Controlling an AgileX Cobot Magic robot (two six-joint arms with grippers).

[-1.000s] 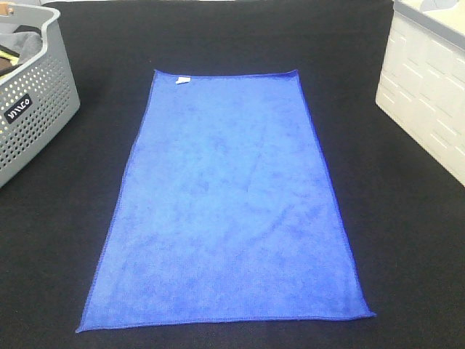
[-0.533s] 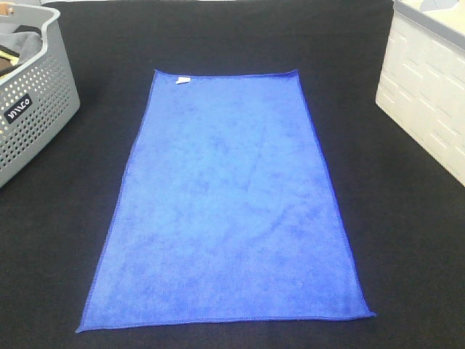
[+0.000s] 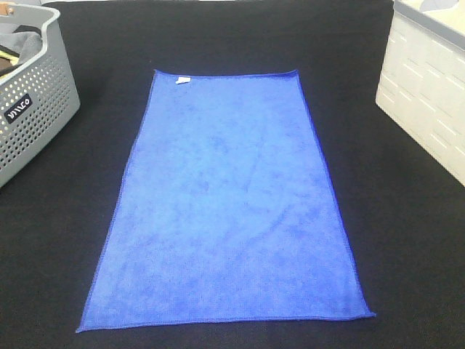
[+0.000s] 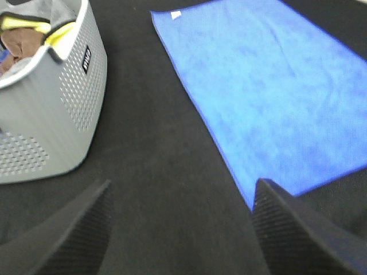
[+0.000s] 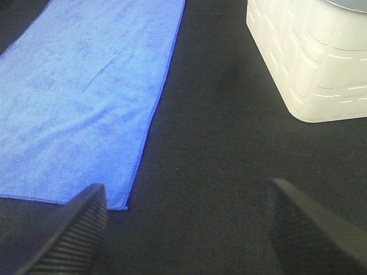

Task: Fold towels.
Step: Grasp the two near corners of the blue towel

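A royal-blue towel point(image 3: 229, 203) lies flat and unfolded on the black table, long side running away from the front edge, with a small white tag point(image 3: 182, 79) at its far left corner. It also shows in the left wrist view point(image 4: 269, 91) and in the right wrist view point(image 5: 86, 86). My left gripper point(image 4: 180, 229) is open and empty above the table, beside the towel's near left corner. My right gripper point(image 5: 186, 229) is open and empty above the table, beside the towel's near right corner. Neither gripper shows in the exterior high view.
A perforated grey basket point(image 3: 40, 102) holding cloths stands at the far left, also in the left wrist view point(image 4: 57, 114). A white crate point(image 3: 429, 87) stands at the far right, also in the right wrist view point(image 5: 312, 57). Black table point(image 3: 407, 240) surrounds the towel.
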